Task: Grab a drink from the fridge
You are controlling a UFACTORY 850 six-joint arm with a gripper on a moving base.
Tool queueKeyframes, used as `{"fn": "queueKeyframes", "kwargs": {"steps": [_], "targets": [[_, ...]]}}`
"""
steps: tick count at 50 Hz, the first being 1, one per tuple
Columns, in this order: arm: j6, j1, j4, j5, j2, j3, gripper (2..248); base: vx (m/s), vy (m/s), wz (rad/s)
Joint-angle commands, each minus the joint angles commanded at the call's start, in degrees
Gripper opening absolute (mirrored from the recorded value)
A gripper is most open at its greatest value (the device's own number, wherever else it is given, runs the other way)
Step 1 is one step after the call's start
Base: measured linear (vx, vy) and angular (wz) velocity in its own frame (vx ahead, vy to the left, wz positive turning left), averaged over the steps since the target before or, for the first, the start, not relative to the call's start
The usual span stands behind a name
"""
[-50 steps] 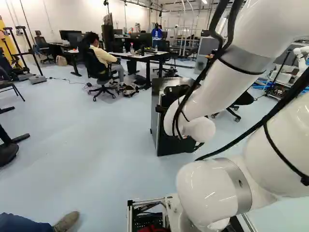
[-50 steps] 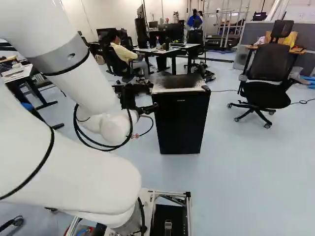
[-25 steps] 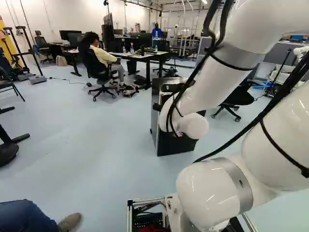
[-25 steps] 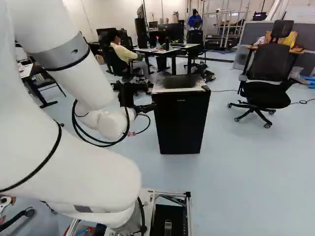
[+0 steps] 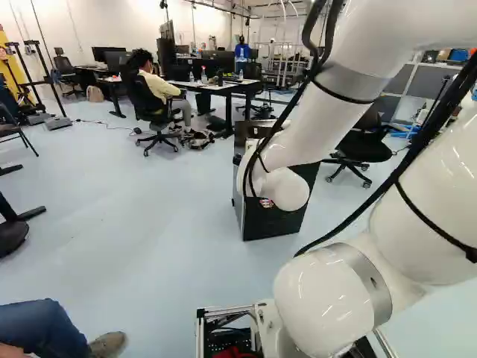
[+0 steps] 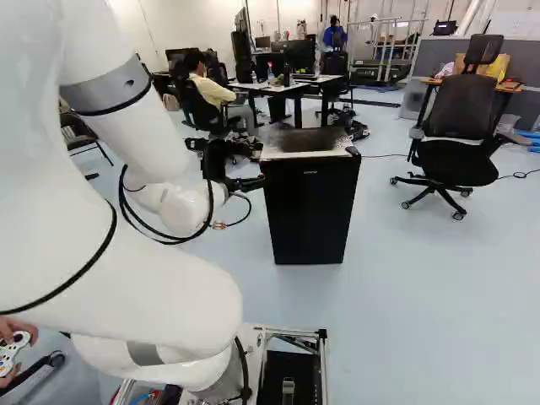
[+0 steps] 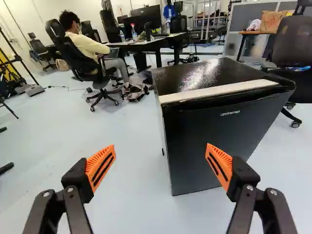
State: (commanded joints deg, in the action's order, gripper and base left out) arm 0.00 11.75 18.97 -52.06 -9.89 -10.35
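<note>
You had the arm [image 5: 320,119] reaching out ahead of the base; its gripper [image 6: 251,166] hung near the left side of the fridge [image 7: 195,131] in the right base view, fingers spread wide with nothing pinched between them; in the wrist view, you could see the orange pads [image 7: 101,165] leaning in toward each other at a slant, well apart.

The fridge, the task's thing, stood upright on the floor [image 6: 405,321], ahead of the gripper and off toward one finger; that finger overlapped its dark front in your wrist view, while the other showed against the floor; the door looked closed, and a pale strip [image 7: 219,91] ran along the front edge of its black top.

Beyond the fridge you had a long table [image 7: 168,36] with bottles [image 7: 134,33] and screens [image 7: 146,17] on it; a dark office chair [image 6: 460,126] stood at the right of the right base view, in front of a desk [image 7: 251,33] that held a brown paper bag [image 7: 274,21].
</note>
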Motion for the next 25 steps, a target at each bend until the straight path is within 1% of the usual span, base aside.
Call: {"fn": "queueKeyframes", "kwargs": {"steps": [14,25], "targets": [[0.0,3.13,6.11,-0.97,0.99,-0.9,247,0.0,0.0,0.0],[0.0,5.38,10.98,-2.05,2.69,-2.48,247,0.0,0.0,0.0]]}}
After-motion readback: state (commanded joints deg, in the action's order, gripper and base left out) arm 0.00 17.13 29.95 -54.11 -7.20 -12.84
